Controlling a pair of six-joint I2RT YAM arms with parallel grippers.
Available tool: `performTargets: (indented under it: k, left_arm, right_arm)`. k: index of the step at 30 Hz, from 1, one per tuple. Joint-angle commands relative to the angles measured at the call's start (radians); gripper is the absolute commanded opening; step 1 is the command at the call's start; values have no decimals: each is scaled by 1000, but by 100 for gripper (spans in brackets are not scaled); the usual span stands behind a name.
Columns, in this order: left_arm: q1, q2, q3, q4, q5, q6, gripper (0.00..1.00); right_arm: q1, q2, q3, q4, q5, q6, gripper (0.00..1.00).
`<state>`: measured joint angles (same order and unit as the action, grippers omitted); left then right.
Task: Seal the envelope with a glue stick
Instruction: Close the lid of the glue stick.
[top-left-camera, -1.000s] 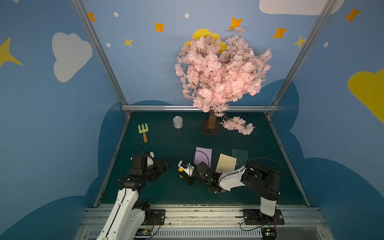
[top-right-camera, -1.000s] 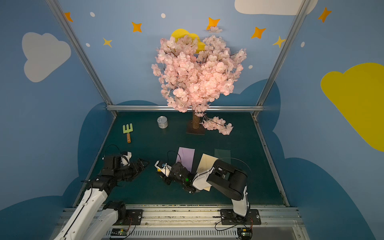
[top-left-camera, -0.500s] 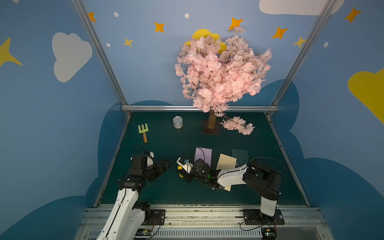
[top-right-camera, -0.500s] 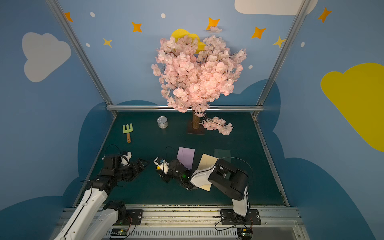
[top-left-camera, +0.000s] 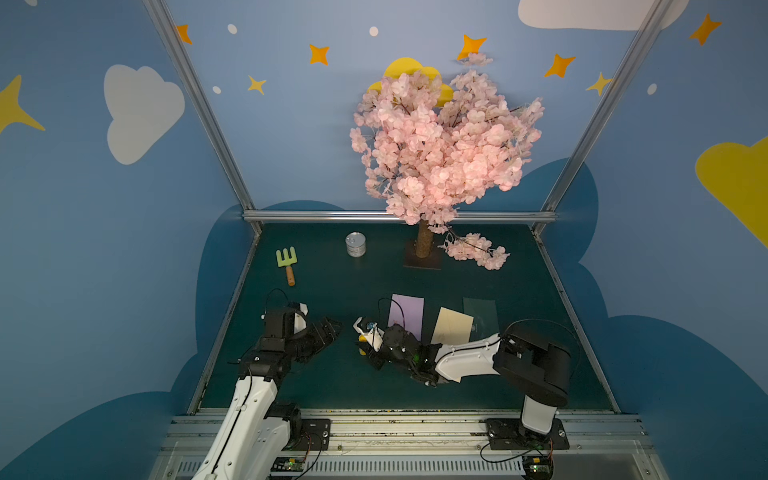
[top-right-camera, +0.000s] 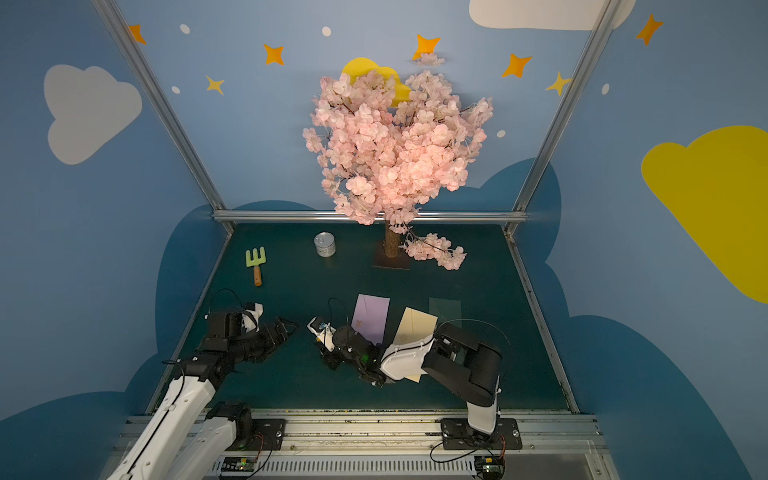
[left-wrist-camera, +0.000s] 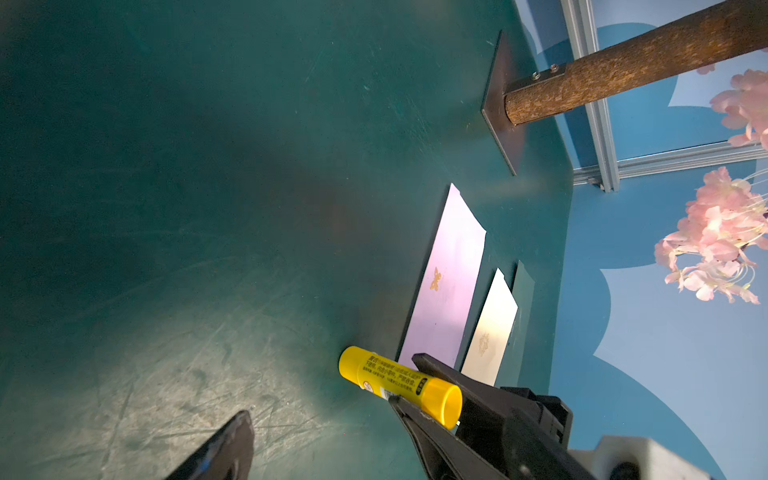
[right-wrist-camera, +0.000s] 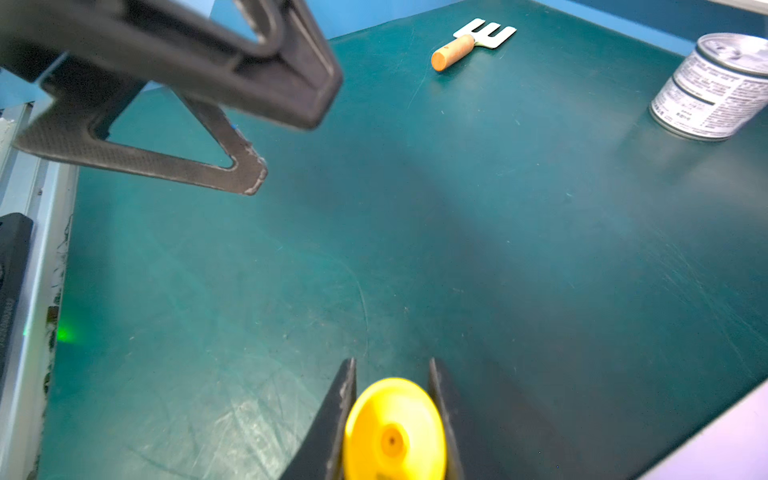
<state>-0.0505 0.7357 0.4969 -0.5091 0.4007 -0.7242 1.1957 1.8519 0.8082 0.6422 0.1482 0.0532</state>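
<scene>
The glue stick (left-wrist-camera: 395, 380) is a short yellow cylinder held roughly upright, a little above the green table, with its label showing. My right gripper (left-wrist-camera: 405, 380) is shut on it. In the right wrist view its round yellow end (right-wrist-camera: 392, 432) fills the gap between the right gripper's (right-wrist-camera: 392, 374) black fingers. My left gripper (right-wrist-camera: 291, 145) hangs open and empty just left of the stick, a short gap from it, seen in both top views (top-left-camera: 332, 328) (top-right-camera: 289, 326). A purple envelope (top-left-camera: 406, 316) lies flat beside the right gripper (top-left-camera: 365, 347). A cream envelope (top-left-camera: 453, 330) and a dark green one (top-left-camera: 480, 311) lie further right.
A tin can (top-left-camera: 355, 244) and a toy garden fork (top-left-camera: 286, 262) sit at the back left. The blossom tree's trunk (top-left-camera: 424, 245) stands on a dark base plate at the back, with a fallen blossom sprig (top-left-camera: 478, 251) beside it. Aluminium rails border the table.
The right gripper has moved only slightly, with the glue stick still in it. The left arm has not moved.
</scene>
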Motion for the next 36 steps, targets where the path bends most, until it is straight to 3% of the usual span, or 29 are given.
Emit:
performTargets:
  k: [1,19,29,36]
  left_arm:
    - [4,3,31,-25,-7,23,94]
    - [5,-15,59,-68,-31,44,94]
    - [9,-5,49,-33,-2,39,94]
    - [10,-7,31,-6,11,28,94]
  right_arm:
    - [-13,115,-124,-371,113,-2,0]
    - [10,126,-47,-499,184,23,0]
    - [-154,-150,199,-740,-168,139,0]
    - [-352,-224,316,-827,-607,365,0]
